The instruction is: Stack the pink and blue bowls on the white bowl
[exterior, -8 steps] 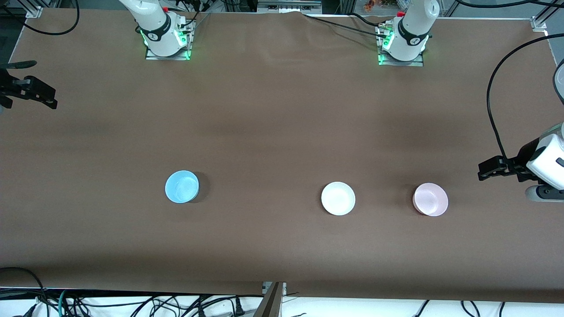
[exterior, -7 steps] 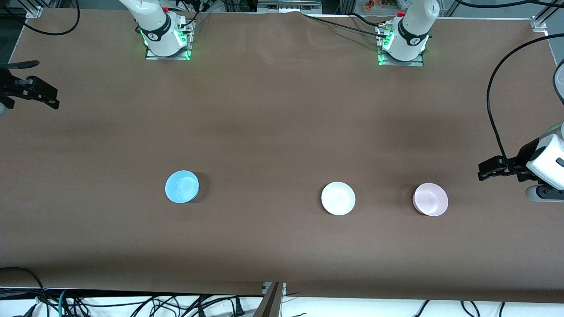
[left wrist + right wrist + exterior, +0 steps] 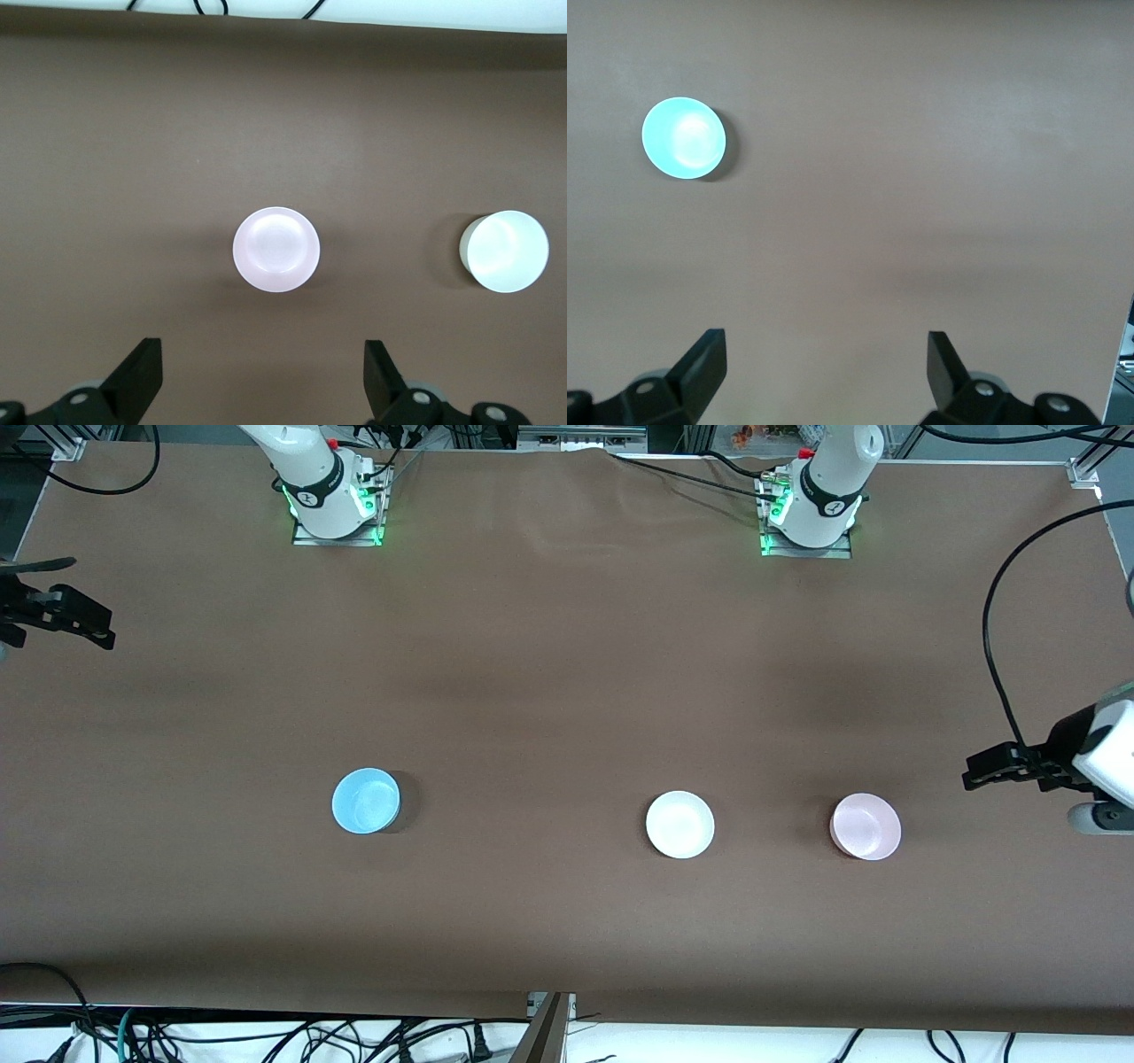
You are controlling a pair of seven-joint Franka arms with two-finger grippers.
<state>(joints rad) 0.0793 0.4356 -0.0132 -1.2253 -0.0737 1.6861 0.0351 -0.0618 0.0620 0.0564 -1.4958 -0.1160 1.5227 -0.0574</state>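
Three bowls lie in a row on the brown table. The light blue bowl [image 3: 365, 801] is toward the right arm's end, the white bowl [image 3: 679, 825] is in the middle, and the pink bowl [image 3: 866, 826] is toward the left arm's end. My left gripper [image 3: 972, 771] is open and empty over the table at the left arm's end, apart from the pink bowl. Its wrist view shows the pink bowl [image 3: 276, 250] and the white bowl [image 3: 504, 251] ahead of the open left gripper [image 3: 263, 372]. My right gripper [image 3: 93, 600] is open and empty over the right arm's end. Its wrist view shows the blue bowl [image 3: 684, 137] well away from the open right gripper [image 3: 827, 363].
The two arm bases [image 3: 335, 505] [image 3: 811, 509] stand along the table edge farthest from the front camera. A black cable [image 3: 997, 629] loops over the table near the left gripper. Cables hang below the nearest table edge [image 3: 266, 1036].
The left hand has shifted slightly toward the left arm's end and a little lower in the front view. The right gripper has barely moved. The bowls have not moved.
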